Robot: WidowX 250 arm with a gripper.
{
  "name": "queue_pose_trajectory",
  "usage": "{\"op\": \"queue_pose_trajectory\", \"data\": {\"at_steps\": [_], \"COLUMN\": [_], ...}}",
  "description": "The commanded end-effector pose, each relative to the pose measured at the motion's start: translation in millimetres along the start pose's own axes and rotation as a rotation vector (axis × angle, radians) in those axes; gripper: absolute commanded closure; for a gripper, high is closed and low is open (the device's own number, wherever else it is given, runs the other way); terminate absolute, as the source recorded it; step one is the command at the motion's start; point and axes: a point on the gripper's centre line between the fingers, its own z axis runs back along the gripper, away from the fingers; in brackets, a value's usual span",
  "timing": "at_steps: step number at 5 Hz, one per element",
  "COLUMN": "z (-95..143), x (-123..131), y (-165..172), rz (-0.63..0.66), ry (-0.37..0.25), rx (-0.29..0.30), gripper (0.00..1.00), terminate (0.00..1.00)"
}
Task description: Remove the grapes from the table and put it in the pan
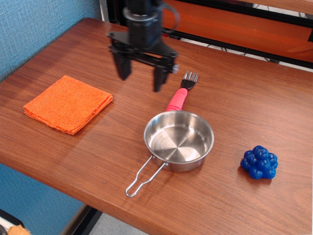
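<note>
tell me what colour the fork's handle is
Pink. The fork has a black neck, lying just behind the pan; the only view, observation.image, shows it clearly.

No readable text, label, brand, number or sign found on any surface or object in view.
</note>
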Motion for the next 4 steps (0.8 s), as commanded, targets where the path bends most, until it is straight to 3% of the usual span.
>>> {"op": "queue_pose_trajectory", "data": {"at_steps": [1, 3, 4], "z": [35.4, 36.6, 35.6], "x": [-21.2, -42.7, -40.9], "y": [-80.8, -152.6, -160.1], "rz": [-0.235, -0.456, -0.500], "ry": [-0.114, -0.119, -0.095], "rx": [-0.081, -0.126, -0.127], "gripper": [0.00, 0.00, 0.00], "terminate": [0.00, 0.00, 0.00]}}
